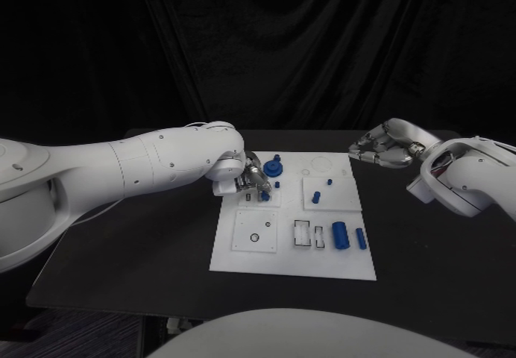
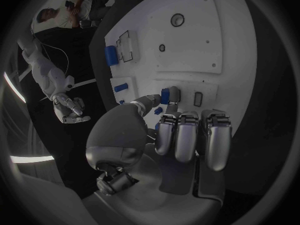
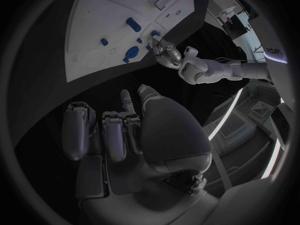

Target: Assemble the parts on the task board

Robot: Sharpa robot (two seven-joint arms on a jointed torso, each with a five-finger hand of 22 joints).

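The white task board (image 1: 242, 257) lies in the middle of the black table. My left hand (image 1: 250, 179) hovers over its far left corner and pinches a small blue part (image 2: 166, 95) between thumb and a finger, well above the board surface. A round blue knob (image 1: 273, 168) stands just beside that hand. Other blue parts lie on the board: a short peg (image 1: 316, 197), a thick cylinder (image 1: 340, 234) and a slim one (image 1: 362, 239). My right hand (image 1: 385, 147) hangs above the table off the board's far right corner, fingers curled in, holding nothing.
A small dark ring (image 1: 253, 238) sits in a square panel at the board's near left. Rectangular white slots (image 1: 303, 233) lie beside the thick cylinder. Bare black table (image 1: 140, 253) stretches on both sides of the board.
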